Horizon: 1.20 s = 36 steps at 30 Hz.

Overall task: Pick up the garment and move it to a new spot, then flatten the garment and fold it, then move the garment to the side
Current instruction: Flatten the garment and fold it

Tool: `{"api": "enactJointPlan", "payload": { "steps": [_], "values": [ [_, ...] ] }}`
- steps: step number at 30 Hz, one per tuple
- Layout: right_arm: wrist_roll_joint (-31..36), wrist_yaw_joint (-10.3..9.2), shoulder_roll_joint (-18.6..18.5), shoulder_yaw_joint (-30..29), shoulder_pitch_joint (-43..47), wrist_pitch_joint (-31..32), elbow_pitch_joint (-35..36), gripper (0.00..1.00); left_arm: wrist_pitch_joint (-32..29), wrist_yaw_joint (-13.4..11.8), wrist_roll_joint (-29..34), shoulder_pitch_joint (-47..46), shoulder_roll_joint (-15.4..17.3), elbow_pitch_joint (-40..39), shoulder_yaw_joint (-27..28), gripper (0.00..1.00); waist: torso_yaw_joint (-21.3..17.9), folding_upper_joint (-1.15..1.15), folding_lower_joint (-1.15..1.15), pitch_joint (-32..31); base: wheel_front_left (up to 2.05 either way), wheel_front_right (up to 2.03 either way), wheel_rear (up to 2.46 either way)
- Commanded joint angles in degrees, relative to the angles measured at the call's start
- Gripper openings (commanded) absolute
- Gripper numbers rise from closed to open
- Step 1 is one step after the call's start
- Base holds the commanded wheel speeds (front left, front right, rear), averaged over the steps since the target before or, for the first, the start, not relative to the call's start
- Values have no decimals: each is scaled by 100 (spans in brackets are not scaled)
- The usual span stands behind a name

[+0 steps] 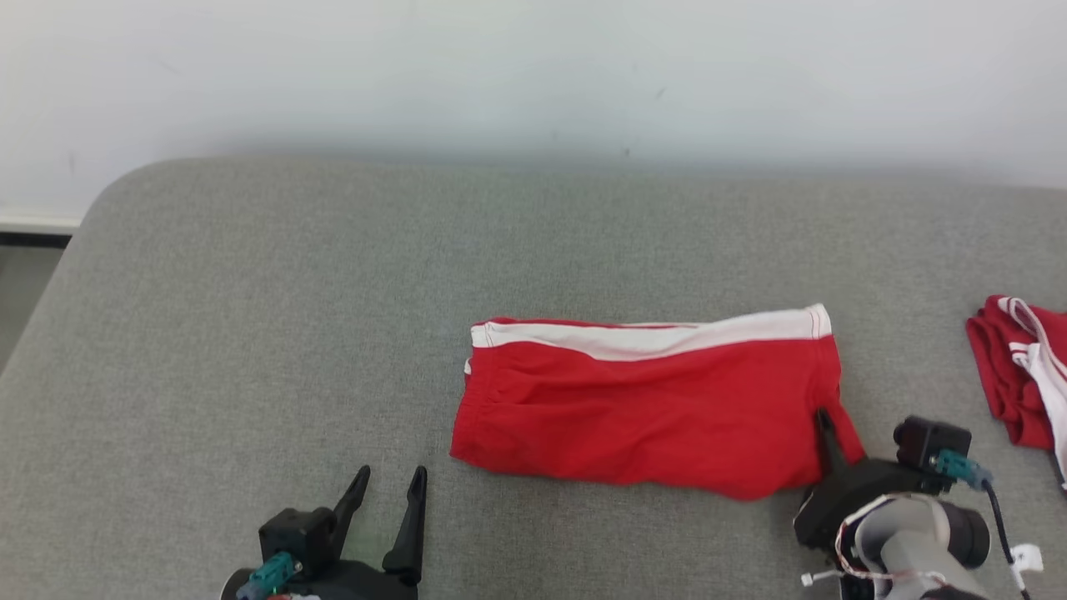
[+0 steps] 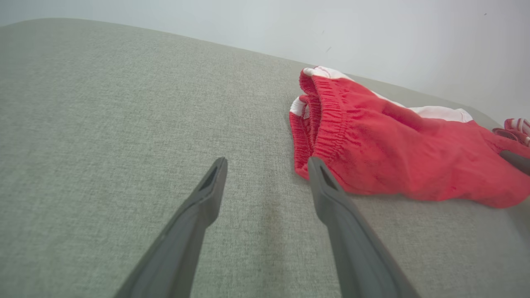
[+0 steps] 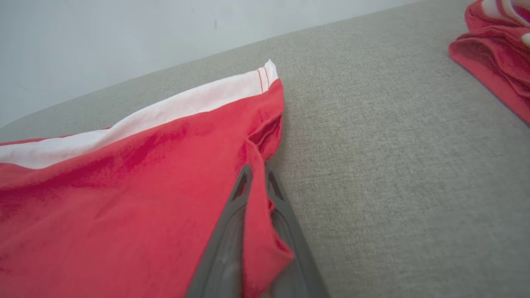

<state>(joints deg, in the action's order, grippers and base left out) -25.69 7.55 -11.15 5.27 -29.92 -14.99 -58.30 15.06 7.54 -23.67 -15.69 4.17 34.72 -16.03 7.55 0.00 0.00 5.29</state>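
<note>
The head view takes in the whole red garment (image 1: pixel 650 408), lying flat and lengthwise on the grey-covered desk (image 1: pixel 250 333), its white band (image 1: pixel 667 337) along the far edge. It stretches from just ahead and to the inner side of the left fingers (image 1: pixel 414 508) across to the right fingers (image 1: pixel 828 442). The same view shows a second red garment (image 1: pixel 1021 375) bunched well out to the outer side of the right fingers.

The right wrist view gives what the head view cannot: the right fingers (image 3: pixel 225 244) are pressed almost together with a raised fold of the red garment (image 3: pixel 124 186) pinched between them at its near corner, by the hem. The second red garment (image 3: pixel 492 54) sits at the upper right corner there.

The left wrist view shows the gathered elastic waistband (image 2: pixel 327 120) end of the red garment (image 2: pixel 393 153), which reads as a plain edge from the head. The left fingers (image 2: pixel 198 215) are spread wide with nothing between them, over bare cloth; the waistband end lies just beyond the tip of the inner one.

The left arm sits low at the bottom of the head view, fingers pointing away from the robot. The right arm enters from the lower right, its pale forearm (image 1: pixel 917 542) angled inward, with the fingers low at the garment's corner.
</note>
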Motion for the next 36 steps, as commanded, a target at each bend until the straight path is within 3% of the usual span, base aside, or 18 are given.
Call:
{"api": "enactJointPlan", "payload": {
  "steps": [1,12,18,26,36],
  "values": [
    [31,-17,64,-35,258,-21,118,0,15,-11,21,177,41,-8,32,100,-109,0,0,-278,0,0,0],
    [319,-17,121,-311,774,-22,206,0,14,-11,123,565,132,-197,0,100,-195,0,0,-510,0,0,0],
    [595,-17,233,-345,669,-23,726,0,14,-11,129,646,89,-189,31,100,-193,0,0,-474,0,0,0],
    [935,-17,473,473,569,-15,1577,0,15,-11,99,644,53,-147,78,100,-103,0,0,-436,0,0,0],
    [660,-17,771,1746,372,-15,1567,0,14,-11,179,525,35,-205,84,100,200,0,0,-390,0,0,0]
  ]
}}
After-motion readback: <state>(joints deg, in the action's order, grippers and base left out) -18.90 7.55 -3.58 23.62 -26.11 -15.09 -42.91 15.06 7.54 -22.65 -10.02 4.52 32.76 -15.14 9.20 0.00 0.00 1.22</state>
